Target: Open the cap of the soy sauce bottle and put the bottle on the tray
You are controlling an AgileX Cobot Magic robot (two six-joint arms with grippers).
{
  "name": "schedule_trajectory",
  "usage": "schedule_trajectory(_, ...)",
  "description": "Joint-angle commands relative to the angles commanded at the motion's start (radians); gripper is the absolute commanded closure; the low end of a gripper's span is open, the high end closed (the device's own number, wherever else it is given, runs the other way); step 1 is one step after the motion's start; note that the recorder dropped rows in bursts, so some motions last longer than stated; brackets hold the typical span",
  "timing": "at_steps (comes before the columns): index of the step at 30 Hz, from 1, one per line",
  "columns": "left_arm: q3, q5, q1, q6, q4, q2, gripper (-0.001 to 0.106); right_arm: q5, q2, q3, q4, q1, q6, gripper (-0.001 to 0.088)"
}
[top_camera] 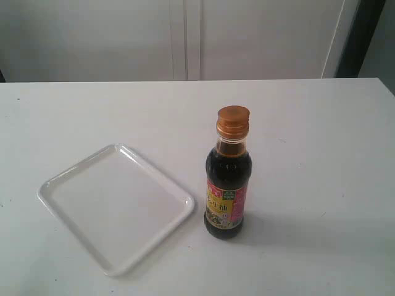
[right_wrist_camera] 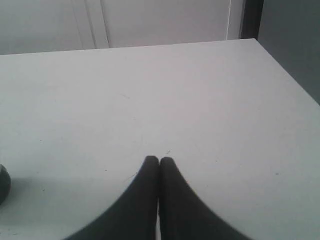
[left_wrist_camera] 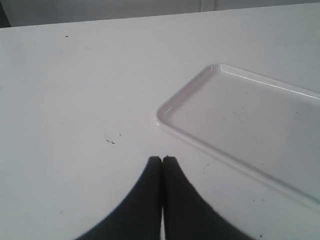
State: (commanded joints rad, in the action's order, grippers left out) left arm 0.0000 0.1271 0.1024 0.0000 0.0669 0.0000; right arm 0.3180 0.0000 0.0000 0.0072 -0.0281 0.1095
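The soy sauce bottle [top_camera: 228, 185] stands upright on the white table, dark liquid inside, a pink, yellow and green label low on its body. Its amber-brown cap [top_camera: 233, 119] is closed on the narrow neck. The white tray [top_camera: 62, 182] lies flat just left of the bottle, with nothing on it. Neither gripper appears in the exterior view. My left gripper [left_wrist_camera: 162, 159] is shut on nothing, above bare table beside the tray's [left_wrist_camera: 172, 102] corner. My right gripper [right_wrist_camera: 159, 159] is shut on nothing over bare table; a dark rounded edge of the bottle [right_wrist_camera: 3, 183] shows at the frame border.
The white table [top_camera: 321, 135] ends at a far edge against a pale wall with panel seams [top_camera: 185, 37]. The right wrist view shows the table's side edge [right_wrist_camera: 287, 70] with dark space beyond it.
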Motion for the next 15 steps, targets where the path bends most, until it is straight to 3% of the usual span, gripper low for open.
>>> schedule_trajectory(3,0.000,-0.010,0.000,0.000,0.008,0.000,0.105,0.000,0.000,0.000,0.000,0.000,0.000,0.0868)
schedule_trajectory(8,0.000,-0.048,0.000,-0.011,0.184,0.000,0.105,0.000,0.000,0.000,0.000,0.000,0.000,0.0868)
schedule_trajectory(11,0.000,-0.127,0.000,-0.016,0.220,0.000,0.105,0.000,0.000,0.000,0.000,0.000,0.000,0.0868)
schedule_trajectory(15,0.000,-0.350,0.002,-0.125,0.244,0.000,0.105,0.000,0.000,0.000,0.000,0.000,0.000,0.0868)
